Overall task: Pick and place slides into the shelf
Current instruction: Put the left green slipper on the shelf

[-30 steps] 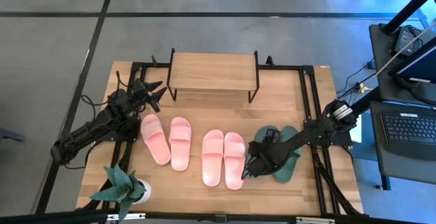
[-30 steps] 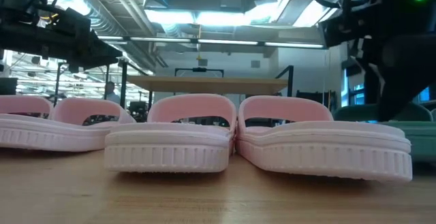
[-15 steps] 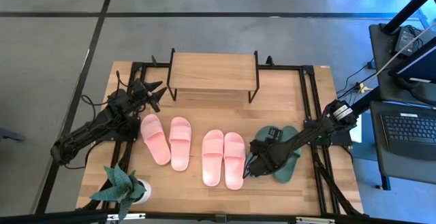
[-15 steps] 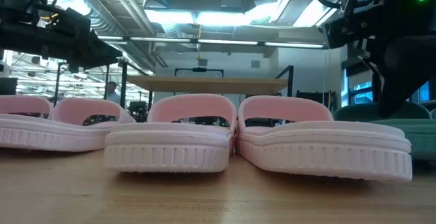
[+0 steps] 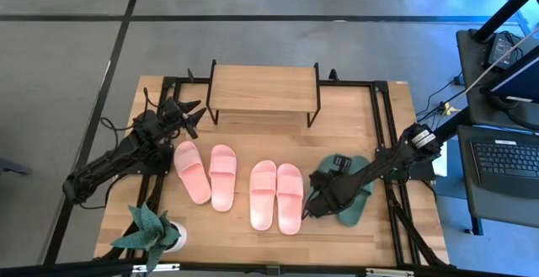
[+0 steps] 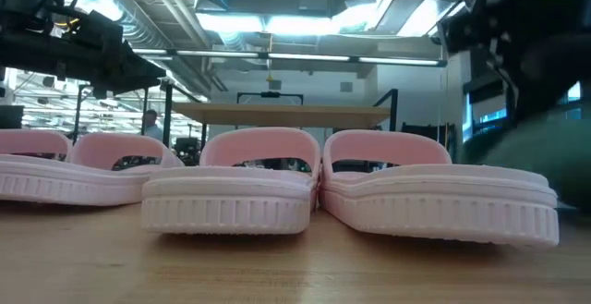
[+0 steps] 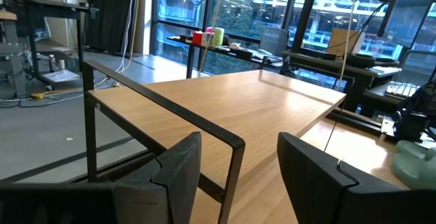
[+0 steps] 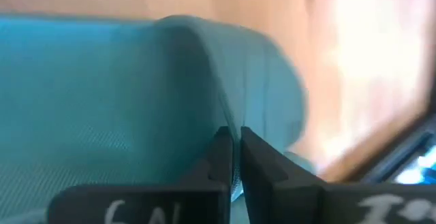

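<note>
Fingers of right gripper [image 8: 234,157] pinched narrow on edge of green slide [image 8: 122,94] — rest of slide cut off, blurred in right wrist view. Second green slide [image 5: 355,199] largely hidden under right arm. Left gripper [image 7: 235,176] fingers spread wide, nothing between, shelf [image 7: 252,108] just ahead. Two pink pairs [image 5: 209,173] [image 5: 277,194] lie between the grippers on wooden table [image 5: 354,113]. Potted plant [image 5: 152,228] at table corner. Ceiling lights, ducts beyond in low view.

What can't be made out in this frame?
- Green slides: the right arm covers most of them in the high view, and the low view is motion-blurred.
- What the right hand pinches: the wrist view is too close and blurred.
- Space under the shelf: hidden by its top in the high view.
</note>
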{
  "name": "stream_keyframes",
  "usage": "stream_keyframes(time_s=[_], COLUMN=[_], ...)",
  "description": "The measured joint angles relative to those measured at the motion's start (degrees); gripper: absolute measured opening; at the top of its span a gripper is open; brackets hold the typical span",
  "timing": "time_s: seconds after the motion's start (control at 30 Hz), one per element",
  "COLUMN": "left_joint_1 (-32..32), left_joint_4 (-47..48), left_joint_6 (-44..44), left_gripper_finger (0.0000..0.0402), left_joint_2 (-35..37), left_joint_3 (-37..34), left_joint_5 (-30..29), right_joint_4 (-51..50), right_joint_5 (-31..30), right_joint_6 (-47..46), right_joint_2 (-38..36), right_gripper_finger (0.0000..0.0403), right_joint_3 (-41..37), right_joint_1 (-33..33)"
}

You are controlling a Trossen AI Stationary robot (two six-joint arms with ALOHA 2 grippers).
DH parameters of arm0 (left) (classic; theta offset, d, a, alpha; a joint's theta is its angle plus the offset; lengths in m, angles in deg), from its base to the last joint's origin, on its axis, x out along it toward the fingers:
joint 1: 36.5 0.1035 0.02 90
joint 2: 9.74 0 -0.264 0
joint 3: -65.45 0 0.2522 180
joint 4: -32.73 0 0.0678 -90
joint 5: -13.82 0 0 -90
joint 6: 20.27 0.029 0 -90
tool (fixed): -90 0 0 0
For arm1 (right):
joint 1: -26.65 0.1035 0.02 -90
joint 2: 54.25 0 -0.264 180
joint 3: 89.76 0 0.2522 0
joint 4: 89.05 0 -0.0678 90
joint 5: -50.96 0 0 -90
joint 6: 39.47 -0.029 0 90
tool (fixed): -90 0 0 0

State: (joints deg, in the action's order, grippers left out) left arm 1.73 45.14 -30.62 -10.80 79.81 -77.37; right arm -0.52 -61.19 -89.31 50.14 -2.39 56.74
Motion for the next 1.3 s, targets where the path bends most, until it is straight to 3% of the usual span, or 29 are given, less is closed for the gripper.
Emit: stream_keyframes(time_s=[0.2, 0.43, 0.53, 0.73, 0.83, 1.07, 1.3], left_joint_1=[0.0, -0.01, 0.0, -0.02, 0.0, -0.02, -0.02], left_joint_4=[0.0, 0.0, 0.0, 0.01, 0.45, 1.11, 1.11], left_joint_6=[-0.02, -0.01, -0.01, -0.02, -0.02, -0.02, -0.02], left_gripper_finger=[0.0186, 0.0186, 0.0186, 0.0186, 0.0186, 0.0186, 0.0186], left_joint_2=[0.02, 0.0, 0.0, 0.01, 0.02, 0.0, 0.0], left_joint_3=[0.0, 0.0, 0.0, 0.0, 0.02, 0.02, 0.02], left_joint_5=[0.0, 0.0, 0.0, 0.86, 0.87, 1.09, 1.09], right_joint_4=[-12.65, -11.04, -5.92, 18.15, 29.78, 43.96, 50.72], right_joint_5=[-12.19, -27.6, -32.68, -30.81, -26.37, -19.21, -18.05], right_joint_6=[3.5, 29.08, 42.17, 67.07, 76.38, 86.43, 90.15], right_joint_2=[0.0, -0.55, -0.57, -0.57, 0.0, 5.12, 12.7], right_gripper_finger=[0.0015, 0.0015, 0.0015, 0.0015, 0.0015, 0.0015, 0.0015], right_joint_3=[12.22, 27.53, 32.81, 36.69, 36.7, 36.72, 36.63], right_joint_1=[-0.92, -7.93, -13.05, -25.48, -31.61, -42.0, -45.16])
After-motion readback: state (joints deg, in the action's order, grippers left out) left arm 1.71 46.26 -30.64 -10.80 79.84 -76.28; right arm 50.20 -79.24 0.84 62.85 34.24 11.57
